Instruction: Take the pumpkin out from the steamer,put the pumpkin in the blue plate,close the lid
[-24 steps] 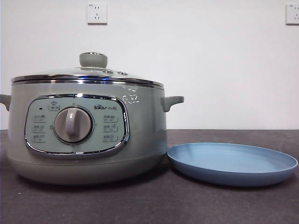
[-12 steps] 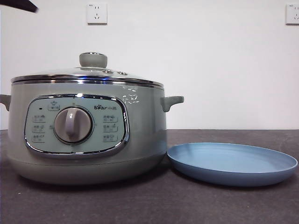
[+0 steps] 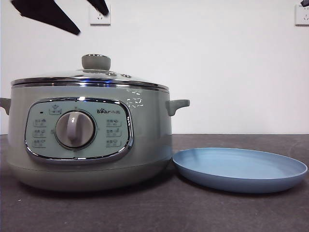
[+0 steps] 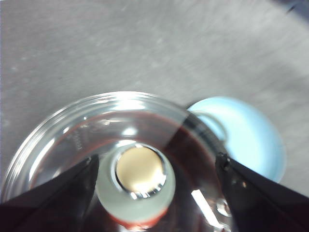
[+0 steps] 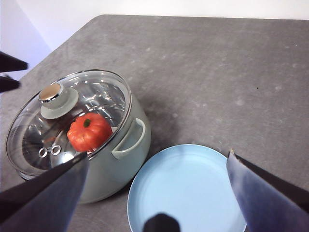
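The steamer (image 3: 89, 140) stands on the left of the table with the glass lid (image 3: 91, 77) on it. Through the glass the orange-red pumpkin (image 5: 89, 132) shows inside. The blue plate (image 3: 240, 169) lies bare just right of the steamer. My left gripper (image 3: 91, 23) hangs open above the lid's knob (image 3: 96, 62); in the left wrist view the left gripper (image 4: 157, 162) has a jaw on either side of the knob (image 4: 140, 176), apart from it. My right gripper (image 5: 157, 155) is open and high over the plate (image 5: 186, 188), holding nothing.
The dark grey table (image 5: 217, 63) stretches behind and to the right of the steamer. A white wall with two sockets (image 3: 100, 14) stands behind. A black tip (image 3: 304, 2) shows at the front view's top right corner.
The left gripper has come down into the front view from the top left, toward the lid's knob. Steamer, lid and plate have not moved.
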Robot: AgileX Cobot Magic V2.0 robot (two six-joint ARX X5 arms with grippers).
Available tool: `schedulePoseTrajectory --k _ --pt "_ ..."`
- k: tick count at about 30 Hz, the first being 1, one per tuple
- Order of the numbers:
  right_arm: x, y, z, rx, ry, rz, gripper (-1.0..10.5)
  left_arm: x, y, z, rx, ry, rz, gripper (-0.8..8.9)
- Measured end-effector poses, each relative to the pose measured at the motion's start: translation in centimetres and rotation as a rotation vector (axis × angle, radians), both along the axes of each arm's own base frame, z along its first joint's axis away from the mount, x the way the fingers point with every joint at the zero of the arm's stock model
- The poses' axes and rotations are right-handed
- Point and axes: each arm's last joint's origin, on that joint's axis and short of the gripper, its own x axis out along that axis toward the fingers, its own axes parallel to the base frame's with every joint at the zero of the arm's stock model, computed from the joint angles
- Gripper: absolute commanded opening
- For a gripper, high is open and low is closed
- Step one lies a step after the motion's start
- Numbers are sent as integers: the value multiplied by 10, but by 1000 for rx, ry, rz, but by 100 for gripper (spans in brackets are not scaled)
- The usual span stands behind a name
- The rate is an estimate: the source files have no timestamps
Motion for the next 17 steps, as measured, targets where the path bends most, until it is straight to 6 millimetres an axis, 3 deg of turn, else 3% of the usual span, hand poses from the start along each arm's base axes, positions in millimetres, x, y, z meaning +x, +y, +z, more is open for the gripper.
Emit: schedulePoseTrajectory --k 6,14,17 --pt "0 0 0 0 0 0 473 23 -16 -22 91 55 -16 408" --pt "0 0 0 0 0 0 473 33 -21 -40 141 113 -16 402" --pt "0 0 0 0 0 0 473 33 -21 -40 143 111 -16 264"
